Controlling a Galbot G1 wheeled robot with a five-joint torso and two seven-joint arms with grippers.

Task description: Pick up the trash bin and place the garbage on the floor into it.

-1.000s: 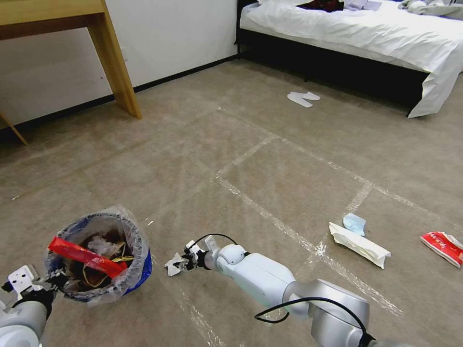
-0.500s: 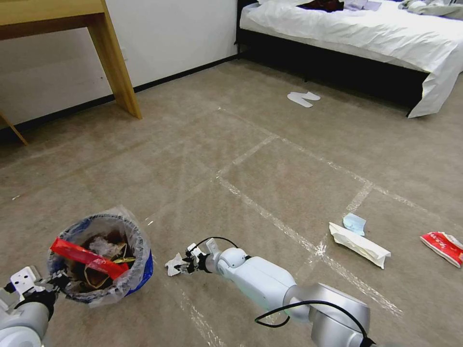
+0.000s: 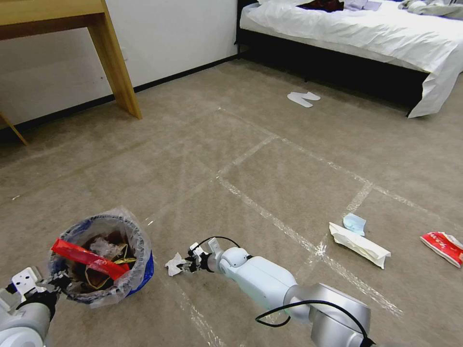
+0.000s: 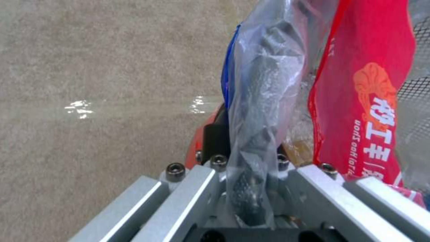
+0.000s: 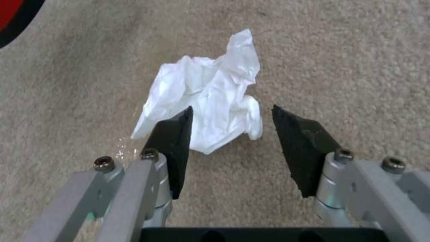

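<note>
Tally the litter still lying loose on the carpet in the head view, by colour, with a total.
White: 2, the crumpled tissue at the open right gripper and the long white packet
Blue: 1, the mask
Red-and-white: 1, the packet
Total: 4

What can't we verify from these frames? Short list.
- Trash bin contents below the red wrapper: buried in the head view; bag plastic covers them in the left wrist view.
- Left gripper fingertips: wrapped in the bin's bag.
- Whether the open right gripper touches the crumpled tissue: one pad overlaps it in the right wrist view, contact unclear.
- Red-white packet: print too small to read.
</note>
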